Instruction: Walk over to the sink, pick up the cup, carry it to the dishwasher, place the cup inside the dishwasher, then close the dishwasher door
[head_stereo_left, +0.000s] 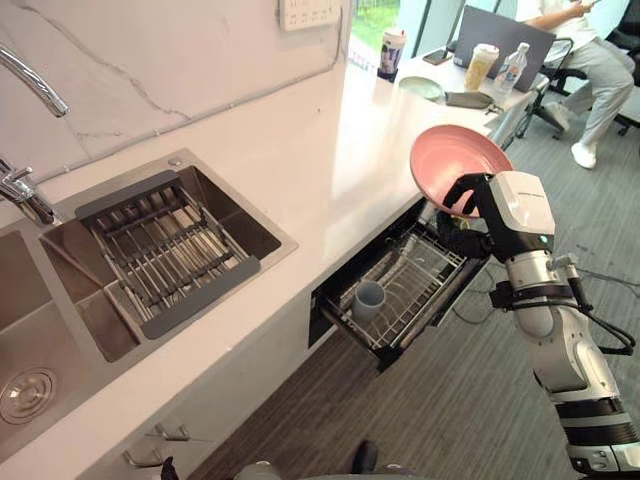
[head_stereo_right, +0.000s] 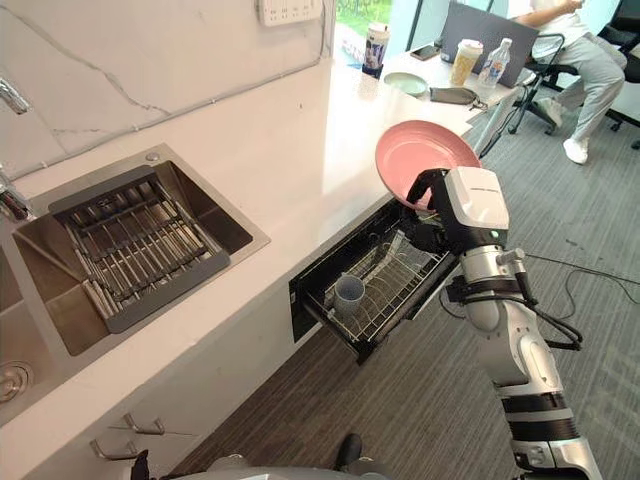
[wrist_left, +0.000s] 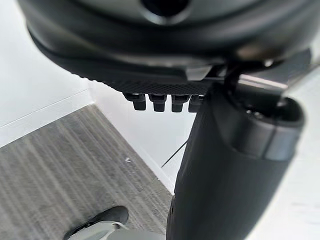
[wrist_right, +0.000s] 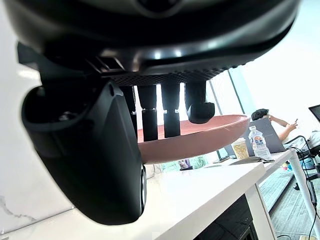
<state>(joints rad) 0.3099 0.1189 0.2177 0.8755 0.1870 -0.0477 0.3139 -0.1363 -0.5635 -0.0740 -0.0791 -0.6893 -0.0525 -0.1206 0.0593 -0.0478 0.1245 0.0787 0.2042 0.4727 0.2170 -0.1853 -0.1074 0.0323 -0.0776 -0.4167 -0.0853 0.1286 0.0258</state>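
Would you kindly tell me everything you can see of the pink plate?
The pink plate is round, smooth and plain, with a shallow well and raised rim, empty. It is tilted, face toward the head camera, gripped at its lower rim by the right hand, above the open dishwasher rack beside the counter edge.

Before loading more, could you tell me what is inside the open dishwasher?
One cup stands in its wire rack; part of the rack is hidden behind the right hand gripping a pink plate.
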